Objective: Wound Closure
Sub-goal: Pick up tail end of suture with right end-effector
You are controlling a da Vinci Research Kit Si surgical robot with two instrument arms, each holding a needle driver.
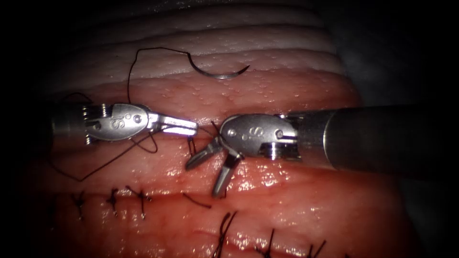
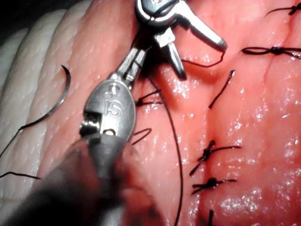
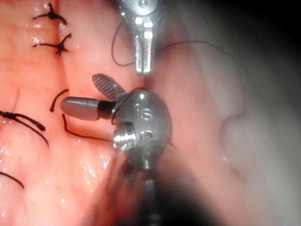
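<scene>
i am the two-armed robot working over the tissue (image 1: 296,210), a slab of pork belly with a row of tied stitches (image 1: 113,198) along the cut.

my left pincer (image 1: 189,125) comes in from the left side. its jaws are together, clamped on the thread (image 1: 129,79) close to the middle of the scene. my right pincer (image 1: 210,174) comes in from the right and points down and to the left. its jaws are apart and hold nothing; a strand of thread runs just beside their hinge.

the needle (image 1: 220,73) lies loose on the pale upper part of the tissue, away from the cut, held by neither pincer and not in the tissue. it rests as an arc with its curve sagging toward the pincers and its tips pointing away from them, its long axis running left to right. the thread leaves its left end, loops up and left, then drops toward my left pincer.

in the endoscope view the needle sits above the gap between the two pincers, well apart from both. i judge the left pincer's tip slightly nearer, but it is occupied; the right one is free.

a short cut end of thread (image 1: 196,200) lies on the tissue below the right pincer.
</scene>
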